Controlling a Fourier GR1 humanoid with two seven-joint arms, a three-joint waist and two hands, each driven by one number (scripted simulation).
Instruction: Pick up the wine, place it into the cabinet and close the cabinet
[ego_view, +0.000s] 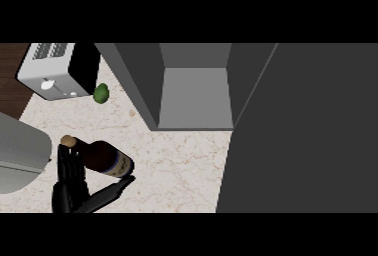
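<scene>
Wine (103, 156) is standing at the near left of the counter (177, 155), its long axis tilting from the cork at far left toward the base at near right. The left hand (74, 187) is being held open around the bottle, fingers straight along its left side and thumb curled under its base. The open cabinet (196, 95) is being faced far to the right of the bottle; the right hand is not being shown.

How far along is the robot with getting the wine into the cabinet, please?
Early stage. Done: the cabinet already stands open, its door swung out at the right. In hand: the left hand is at the wine bottle on the counter, fingers along one side and thumb below it; it is not yet gripped. Left: carrying the bottle into the cabinet and closing the door. The right hand is not in view.
</scene>
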